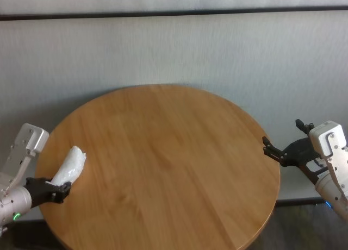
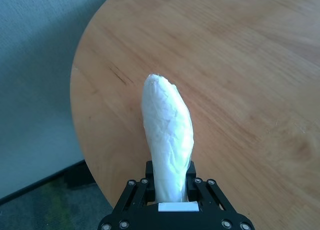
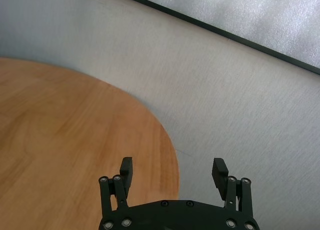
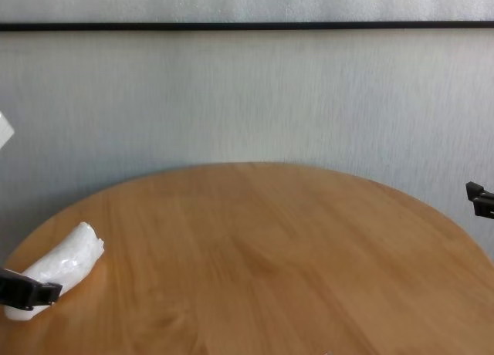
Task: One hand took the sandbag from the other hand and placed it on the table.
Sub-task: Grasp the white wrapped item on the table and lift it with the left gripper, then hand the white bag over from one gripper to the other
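Observation:
The white crinkly sandbag (image 1: 70, 166) is held at its near end by my left gripper (image 1: 57, 187), the one with the green ring light, which is shut on it. The bag points away from the gripper over the left edge of the round wooden table (image 1: 174, 152); I cannot tell whether it touches the top. It also shows in the left wrist view (image 2: 167, 135) and the chest view (image 4: 62, 266). My right gripper (image 1: 283, 135), with the blue ring light, is open and empty just off the table's right edge, its jaws wide apart in the right wrist view (image 3: 173, 167).
A grey wall (image 1: 174, 49) stands behind the table. Dark floor (image 2: 45, 200) lies below the table's left edge. Nothing else lies on the tabletop (image 4: 270, 247).

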